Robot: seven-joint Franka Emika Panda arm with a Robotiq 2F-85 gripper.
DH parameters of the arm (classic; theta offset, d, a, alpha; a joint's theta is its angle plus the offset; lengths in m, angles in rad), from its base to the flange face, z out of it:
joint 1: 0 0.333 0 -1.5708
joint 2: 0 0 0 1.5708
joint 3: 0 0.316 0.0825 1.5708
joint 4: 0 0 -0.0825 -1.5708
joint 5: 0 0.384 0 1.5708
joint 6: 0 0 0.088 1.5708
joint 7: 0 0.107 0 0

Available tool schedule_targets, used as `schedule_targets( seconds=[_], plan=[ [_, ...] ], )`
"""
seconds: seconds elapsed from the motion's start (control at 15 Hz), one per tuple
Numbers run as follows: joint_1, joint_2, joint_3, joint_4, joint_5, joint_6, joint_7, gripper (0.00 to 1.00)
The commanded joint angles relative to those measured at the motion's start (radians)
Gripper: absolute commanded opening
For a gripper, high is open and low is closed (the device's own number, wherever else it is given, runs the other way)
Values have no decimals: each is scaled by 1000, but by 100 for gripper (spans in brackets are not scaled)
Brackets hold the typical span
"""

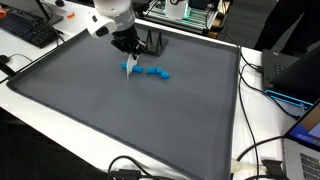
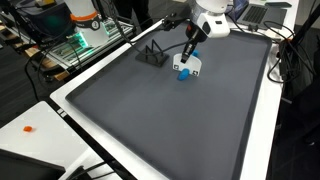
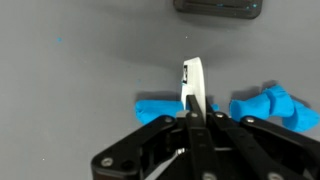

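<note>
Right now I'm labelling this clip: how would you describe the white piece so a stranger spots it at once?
Start at the grey mat and find the small black stand near one edge; a row of blue blocks lies beside it. At that row the gripper pinches a white strip. It alone is white, thin and flat; its neighbours are blue and chunky.
</note>
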Motion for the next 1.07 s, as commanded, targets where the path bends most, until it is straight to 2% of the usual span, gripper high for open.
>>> schedule_targets(
  seconds=[0.0, 0.33, 1.0],
  plan=[
    [-21, 11, 28, -48, 46, 33, -6, 1],
    [-37, -12, 47, -68, 115, 39, -14, 1],
    [-38, -66, 44, -108, 124, 43, -1, 1]
  ],
)
